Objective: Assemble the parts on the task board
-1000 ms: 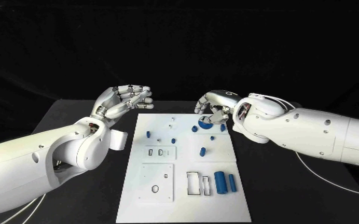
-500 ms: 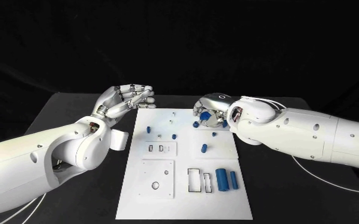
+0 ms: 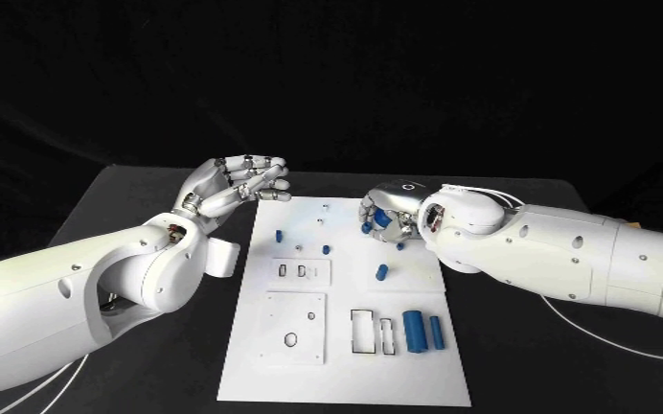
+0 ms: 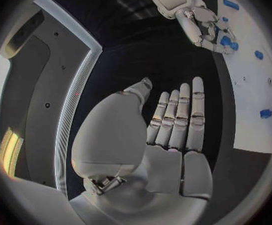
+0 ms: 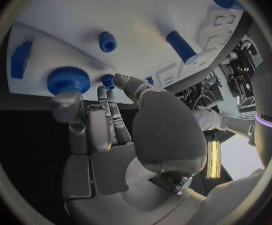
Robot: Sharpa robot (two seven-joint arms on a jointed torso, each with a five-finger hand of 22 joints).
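the task board (image 3: pixel 346 337) lies flat in the middle of the black surface (image 3: pixel 138 203), and everything here is placed from it. on the board, the head view lets me count six blue parts clear of any hand: one small peg (image 3: pixel 279 236) near its left side, another (image 3: pixel 328 250) just inward of that, a short upright one (image 3: pixel 383 271) right of the board's middle, a tiny one (image 3: pixel 400 246) beyond that toward the right edge, a thick cylinder (image 3: pixel 413 331) and a slimmer bar (image 3: pixel 437 333) lying side by side by the near right edge, plus a blue knurled disc (image 5: pixel 68 79) under the right hand's fingertips; smaller ones may be hidden. the board also carries two raised white plates on its left half, one with two small slots (image 3: pixel 302 271) and one with an oval hole (image 3: pixel 291 326), and two empty rectangular outlines (image 3: pixel 372 333) just left of the thick cylinder.

the right hand (image 3: pixel 393 214) is over the board's far right part, fingers curled down; in its wrist view the fingertips (image 5: pixel 66 105) touch the knurled disc, which sits on the board, but whether they actually grip it cannot be told. the hand and forearm cover that corner of the board.

the left hand (image 3: pixel 235 185) is held up just off the board's far left corner, holding nothing, its fingers apart and only loosely bent in the head view. a white block (image 3: pixel 221 258) juts from the left forearm, off the board's left edge.
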